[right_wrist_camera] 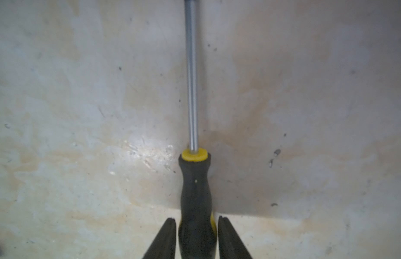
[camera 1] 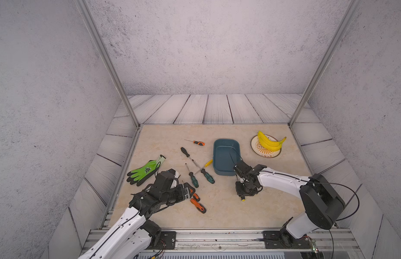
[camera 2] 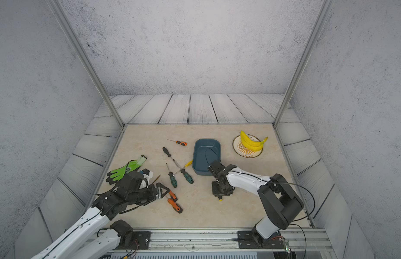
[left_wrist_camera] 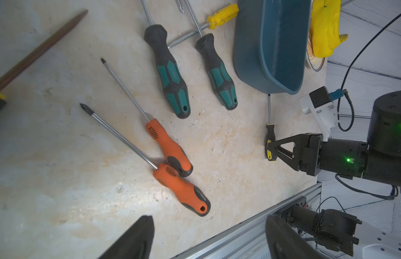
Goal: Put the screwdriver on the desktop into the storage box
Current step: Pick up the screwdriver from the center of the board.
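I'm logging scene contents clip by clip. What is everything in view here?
orange screwdrivers: 2, orange-black, beside left hand
small screwdriver: 1, orange-black, far side, left of box
green screwdrivers: 2, green-black, mid-desktop
black screwdriver: 1, black, mid-desktop
yellow screwdriver: 1, yellow, beside box
black-and-yellow screwdriver: 1, on desktop, at right hand
storage box: 1, teal, holds no tool
plate: 1, cream, far right
bananas: 1 bunch, yellow, on plate
glove: count unclear, green-black, left edge
brown stick: 1, kind unclear, near left arm
desktop: 1, beige
left hand: open
right hand: around the handle, grip unclear
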You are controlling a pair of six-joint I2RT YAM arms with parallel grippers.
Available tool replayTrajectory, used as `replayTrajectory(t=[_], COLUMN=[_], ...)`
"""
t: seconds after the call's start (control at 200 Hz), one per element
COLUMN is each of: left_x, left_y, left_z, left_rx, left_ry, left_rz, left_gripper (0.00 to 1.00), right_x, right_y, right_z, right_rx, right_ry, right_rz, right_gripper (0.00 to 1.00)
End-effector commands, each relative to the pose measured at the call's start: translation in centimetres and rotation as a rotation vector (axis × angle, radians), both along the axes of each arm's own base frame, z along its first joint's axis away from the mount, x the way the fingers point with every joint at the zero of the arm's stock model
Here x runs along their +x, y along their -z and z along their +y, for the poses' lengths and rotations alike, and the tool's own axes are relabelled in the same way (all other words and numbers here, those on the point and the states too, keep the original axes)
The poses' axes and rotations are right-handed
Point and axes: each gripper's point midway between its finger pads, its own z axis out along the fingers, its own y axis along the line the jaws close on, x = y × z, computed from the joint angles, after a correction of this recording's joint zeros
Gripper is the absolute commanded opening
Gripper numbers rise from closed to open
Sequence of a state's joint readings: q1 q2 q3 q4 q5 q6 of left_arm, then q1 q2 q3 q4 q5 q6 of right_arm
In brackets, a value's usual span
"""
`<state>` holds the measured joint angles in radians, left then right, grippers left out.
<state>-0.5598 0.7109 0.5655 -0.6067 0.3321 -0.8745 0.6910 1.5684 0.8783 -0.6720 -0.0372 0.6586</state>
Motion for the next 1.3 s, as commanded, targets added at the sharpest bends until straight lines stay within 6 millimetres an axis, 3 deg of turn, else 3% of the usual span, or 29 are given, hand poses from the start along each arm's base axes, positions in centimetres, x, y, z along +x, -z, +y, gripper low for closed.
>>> replayTrajectory(t=[0.0, 0.35, 0.646, 0.836, 1.026, 1.291], left_x=[0.0, -0.2, -0.2, -0.2, -0.4, -0.4], left_y=[0.4, 0.5, 0.6, 0.7, 0.6, 0.6], left_z=[0.0, 0.1, 0.1, -0.1, 0.1, 0.2], left_rx=[0.009, 0.016, 0.014, 0.007, 0.009, 0.011], left_ry=[-0.002, -0.004, -0.001, 0.0, -0.002, -0.004], left_rz=[0.002, 0.004, 0.004, 0.008, 0.005, 0.004], left_gripper=[0.84, 0.83, 0.83, 0.83, 0.83, 0.83], right_x=[0.6, -0.5, -1.2, -0.5, -0.2, -0.6], right_y=[0.1, 1.3, -0.1, -0.3, 0.5, 1.4], right_z=[-0.1, -1.2, -3.4, -3.3, -2.8, -2.7], right_rx=[-0.02, -0.05, -0.09, -0.106, -0.121, -0.125], right_ry=[0.015, 0.051, 0.1, 0.097, 0.091, 0.084], right_rz=[-0.022, 0.003, -0.055, -0.058, -0.024, 0.003], right_gripper=[0.34, 0.22, 0.18, 0.18, 0.31, 0.3])
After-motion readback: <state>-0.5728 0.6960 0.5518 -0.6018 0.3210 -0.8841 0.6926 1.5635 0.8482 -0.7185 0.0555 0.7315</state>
